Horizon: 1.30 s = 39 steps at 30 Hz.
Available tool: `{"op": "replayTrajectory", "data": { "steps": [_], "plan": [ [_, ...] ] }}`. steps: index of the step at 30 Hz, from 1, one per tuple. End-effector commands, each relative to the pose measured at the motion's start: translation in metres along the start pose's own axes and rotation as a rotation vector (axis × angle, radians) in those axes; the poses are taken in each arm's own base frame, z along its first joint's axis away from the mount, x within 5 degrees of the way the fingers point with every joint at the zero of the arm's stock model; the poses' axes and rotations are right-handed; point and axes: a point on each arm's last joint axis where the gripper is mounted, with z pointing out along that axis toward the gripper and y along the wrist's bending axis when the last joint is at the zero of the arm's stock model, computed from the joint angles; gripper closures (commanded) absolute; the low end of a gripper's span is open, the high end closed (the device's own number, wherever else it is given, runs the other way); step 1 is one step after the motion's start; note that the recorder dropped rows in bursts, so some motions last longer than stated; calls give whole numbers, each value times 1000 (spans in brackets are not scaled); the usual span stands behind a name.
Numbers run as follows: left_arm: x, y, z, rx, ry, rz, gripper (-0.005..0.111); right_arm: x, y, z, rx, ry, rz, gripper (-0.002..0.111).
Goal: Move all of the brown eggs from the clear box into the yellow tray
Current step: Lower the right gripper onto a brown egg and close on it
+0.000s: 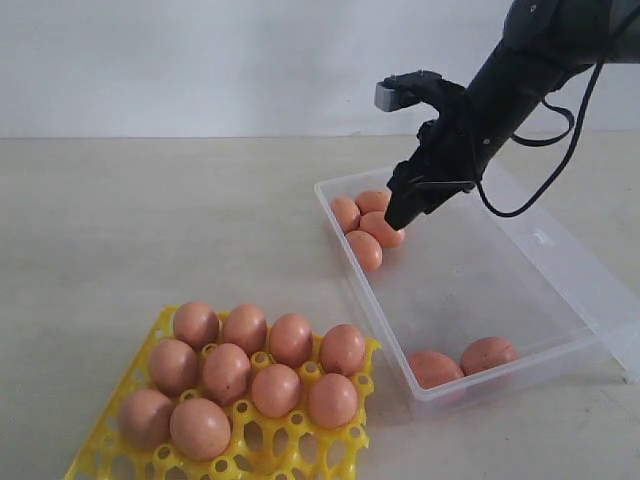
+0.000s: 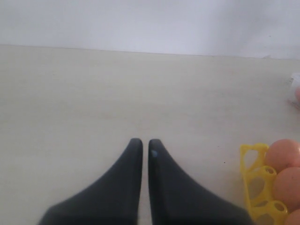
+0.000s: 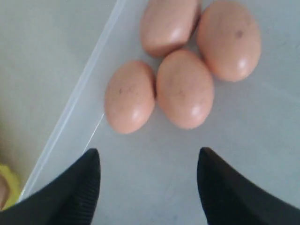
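Note:
The clear box [image 1: 560, 290] lies at the right. Several brown eggs [image 1: 365, 222] cluster in its far left corner and two more eggs [image 1: 488, 353] rest at its near end. My right gripper [image 1: 400, 215] hangs open just over that far cluster; in the right wrist view the eggs [image 3: 184, 88] lie a little beyond its spread fingertips [image 3: 92, 161], nothing held. The yellow tray [image 1: 150, 445] at the near left carries several brown eggs [image 1: 252, 372]. My left gripper [image 2: 142, 144] is shut and empty over bare table, with the tray's edge [image 2: 253, 183] beside it.
The box's hinged lid [image 1: 590, 270] lies flat on its right side. The pale table [image 1: 150, 220] ends at a white wall behind. The right arm's black cable [image 1: 545, 170] loops above the box.

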Motion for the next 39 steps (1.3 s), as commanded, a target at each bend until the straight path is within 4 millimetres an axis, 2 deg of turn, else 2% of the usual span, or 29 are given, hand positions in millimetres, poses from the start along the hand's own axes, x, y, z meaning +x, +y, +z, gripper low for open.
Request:
{"op": "replayTrajectory", "data": {
  "steps": [1, 9, 16, 24, 32, 39],
  "plan": [
    [1, 0, 0, 1, -5, 4, 103, -11, -7, -5, 68, -122, -46, 53],
    [1, 0, 0, 1, -5, 4, 103, -16, -12, -2, 106, -183, -106, 53],
    [1, 0, 0, 1, -5, 4, 103, -10, -9, 31, 43, -111, -97, 60],
    [1, 0, 0, 1, -5, 4, 103, -22, 5, 43, 112, -141, -244, 60],
    [1, 0, 0, 1, -5, 4, 103, -10, -6, 63, 150, -40, -227, 60],
    [1, 0, 0, 1, -5, 4, 103, -4, -12, 82, 147, -18, -216, 60]
  ]
}}
